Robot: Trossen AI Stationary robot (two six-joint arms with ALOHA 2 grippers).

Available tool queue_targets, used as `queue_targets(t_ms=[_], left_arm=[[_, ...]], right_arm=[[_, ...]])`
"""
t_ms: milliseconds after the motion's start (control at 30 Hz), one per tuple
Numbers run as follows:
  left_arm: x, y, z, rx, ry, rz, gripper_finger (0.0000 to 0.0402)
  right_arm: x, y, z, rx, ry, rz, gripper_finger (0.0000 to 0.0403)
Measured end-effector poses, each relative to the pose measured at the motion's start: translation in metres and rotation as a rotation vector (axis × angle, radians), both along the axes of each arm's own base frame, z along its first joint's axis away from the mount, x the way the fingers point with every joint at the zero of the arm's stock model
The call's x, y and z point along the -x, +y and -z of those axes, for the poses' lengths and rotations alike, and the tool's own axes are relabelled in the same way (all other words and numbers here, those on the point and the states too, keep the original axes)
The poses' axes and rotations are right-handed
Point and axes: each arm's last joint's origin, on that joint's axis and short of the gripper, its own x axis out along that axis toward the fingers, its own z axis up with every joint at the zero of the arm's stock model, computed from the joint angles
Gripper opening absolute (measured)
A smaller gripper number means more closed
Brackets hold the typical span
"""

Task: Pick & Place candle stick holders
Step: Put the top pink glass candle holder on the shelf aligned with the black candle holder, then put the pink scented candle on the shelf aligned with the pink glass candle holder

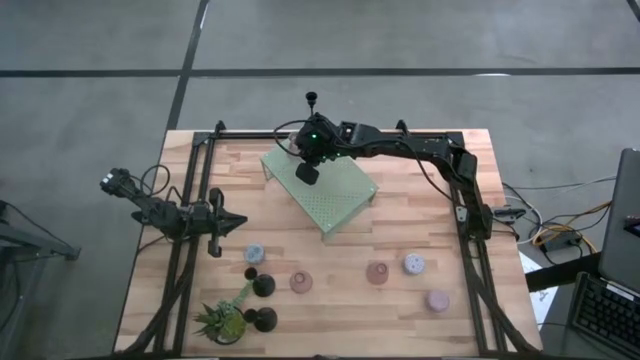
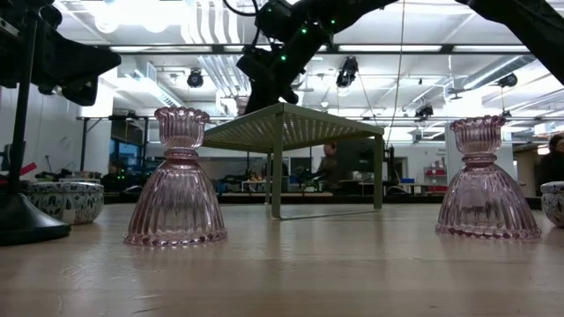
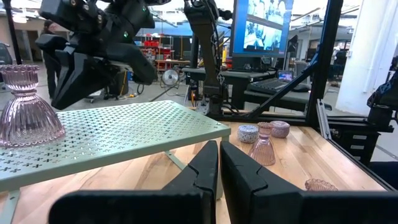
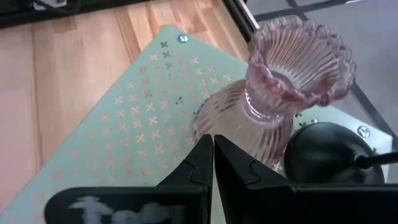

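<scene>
Right gripper (image 4: 213,163), clenched empty, hovers over green perforated stand (image 1: 335,195), far centre; pink glass holder (image 4: 283,93) upright just beyond fingertips. Left gripper (image 3: 219,165) clenched, idle at worktop's left.

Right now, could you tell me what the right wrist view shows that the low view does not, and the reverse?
Only the right wrist view shows the pink glass holder standing on the green perforated stand, a black holder base beside it, and the shut right gripper just above.

Only the low view shows two more pink holders on the wooden table and a patterned cup.

Both show the stand.
</scene>
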Motion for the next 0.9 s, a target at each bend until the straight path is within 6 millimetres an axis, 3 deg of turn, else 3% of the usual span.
queue_targets(t_ms=[600,767,900], left_arm=[[0.0,0.0,0.0,0.0,0.0,0.0,0.0021],[0.0,0.0,0.0,0.0,0.0,0.0,0.0021],[0.0,0.0,0.0,0.0,0.0,-0.001,0.0021]], right_arm=[[0.002,-0.007,-0.001,0.028,0.001,0.023,0.0008],[0.011,0.003,-0.004,-0.039,0.078,-0.032,0.0008],[0.019,0.023,-0.016,-0.124,0.078,-0.138,0.0008]])
